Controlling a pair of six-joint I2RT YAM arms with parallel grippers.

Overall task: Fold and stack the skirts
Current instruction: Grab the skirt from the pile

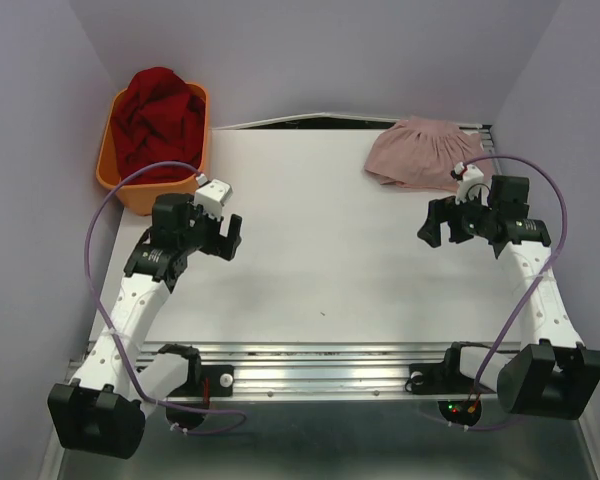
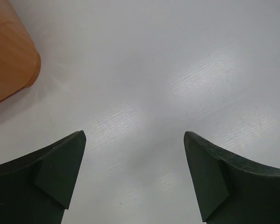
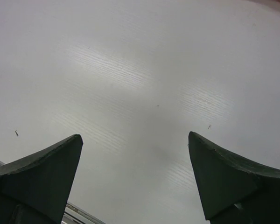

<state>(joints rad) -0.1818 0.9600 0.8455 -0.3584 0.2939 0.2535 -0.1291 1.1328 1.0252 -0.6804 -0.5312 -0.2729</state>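
Both arms stand over the bare middle of the white counter (image 1: 320, 250), and neither has anything in hand. The left tool (image 2: 134, 136) is released, its jaws spread wide over plain counter surface, with a corner of the orange basket (image 1: 110, 160) just off to its side. The right tool (image 3: 134, 136) is likewise released and looks down on empty surface. The deep red skirt (image 1: 160, 115) lies heaped in the basket at the far left corner, mounded above the rim. It is too crumpled to give any long axis or heading. I judge that it must be lifted out and spread flat before folding can start. The pale pink skirt (image 1: 420, 152) lies on the counter at the far right corner, just beyond the right arm's wrist and apart from its jaws. Its long axis runs left to right along the far edge. The narrower edge points away from the arms and is probably the waist, with the wider gathered edge toward them. It looks loosely flattened, and whether it is properly folded cannot be told. Each arm stands nearest one skirt, which suits a start on either. No stack exists yet, and the task appears to be at or near its beginning.
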